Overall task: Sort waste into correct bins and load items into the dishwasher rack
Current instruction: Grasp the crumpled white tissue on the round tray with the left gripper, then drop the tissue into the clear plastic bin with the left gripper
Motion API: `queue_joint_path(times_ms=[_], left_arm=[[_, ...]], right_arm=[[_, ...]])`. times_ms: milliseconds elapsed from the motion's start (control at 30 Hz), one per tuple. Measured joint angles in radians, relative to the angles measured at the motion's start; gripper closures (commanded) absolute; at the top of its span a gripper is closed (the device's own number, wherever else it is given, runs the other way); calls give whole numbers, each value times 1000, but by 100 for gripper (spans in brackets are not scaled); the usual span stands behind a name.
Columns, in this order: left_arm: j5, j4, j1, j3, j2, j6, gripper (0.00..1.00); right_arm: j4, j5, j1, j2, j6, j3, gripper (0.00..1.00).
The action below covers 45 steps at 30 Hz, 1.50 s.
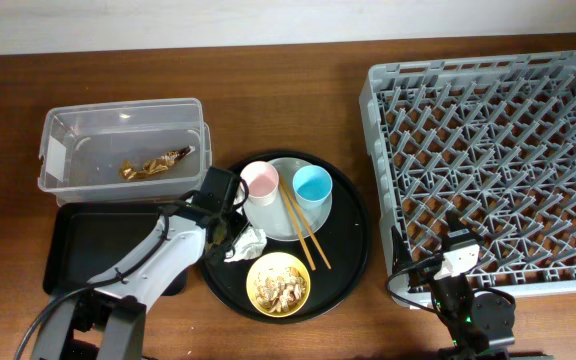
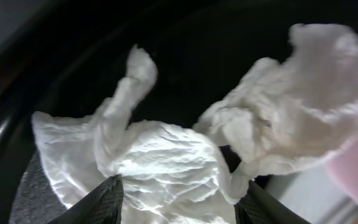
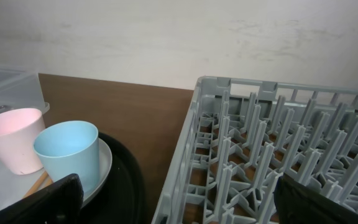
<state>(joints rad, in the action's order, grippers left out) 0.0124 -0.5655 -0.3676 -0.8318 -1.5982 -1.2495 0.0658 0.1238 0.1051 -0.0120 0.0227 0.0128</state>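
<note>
Left gripper (image 2: 178,200), closing on a crumpled white napkin (image 2: 160,155): in the left wrist view the paper filled the gap between the two dark fingers (image 2: 98,202) and touched both. The napkin lay on the large round black tray (image 1: 353,240), at its left edge, just beside the pale grey plate (image 1: 280,226). More white paper (image 2: 303,106) showed to the right; whether it was a separate napkin could not be told.

Right gripper (image 3: 176,186), jaws spread wide with nothing between them, at the near left corner of the grey dishwasher rack (image 1: 378,150). No task item stood in the rack.

The plate carried the pink cup (image 1: 260,181) and the blue cup (image 1: 312,184), both upright, and the wooden chopsticks (image 1: 300,228) lay slanted across it. The yellow bowl (image 1: 252,274), near the tray's front, held beige food scraps (image 1: 278,288). The gold-brown wrapper (image 1: 156,163) lay inside the clear tub (image 1: 68,130), behind the shallow black rectangular tray (image 1: 88,240).
</note>
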Motion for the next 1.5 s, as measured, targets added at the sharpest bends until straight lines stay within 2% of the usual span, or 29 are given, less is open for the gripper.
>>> queue_joint_path(times_ms=[367, 633, 900, 1033, 1167, 1333, 1400, 1500], left_arm=[[4, 8, 0, 30, 0, 0, 100], [3, 10, 0, 31, 24, 49, 100], [51, -37, 0, 16, 266, 131, 100], [82, -46, 0, 15, 283, 151, 100], [93, -18, 0, -11, 284, 266, 99], [103, -5, 66, -151, 284, 424, 99], [107, 18, 126, -190, 288, 459, 95], [113, 71, 213, -198, 293, 487, 82]], right_arm=[[0, 0, 0, 0, 0, 0, 1], [0, 0, 0, 0, 0, 0, 1], [0, 0, 0, 0, 0, 0, 1], [0, 0, 0, 0, 0, 0, 1], [0, 0, 0, 0, 0, 0, 1], [0, 0, 0, 0, 0, 0, 1], [0, 0, 0, 0, 0, 0, 1], [0, 0, 0, 0, 1, 0, 1]])
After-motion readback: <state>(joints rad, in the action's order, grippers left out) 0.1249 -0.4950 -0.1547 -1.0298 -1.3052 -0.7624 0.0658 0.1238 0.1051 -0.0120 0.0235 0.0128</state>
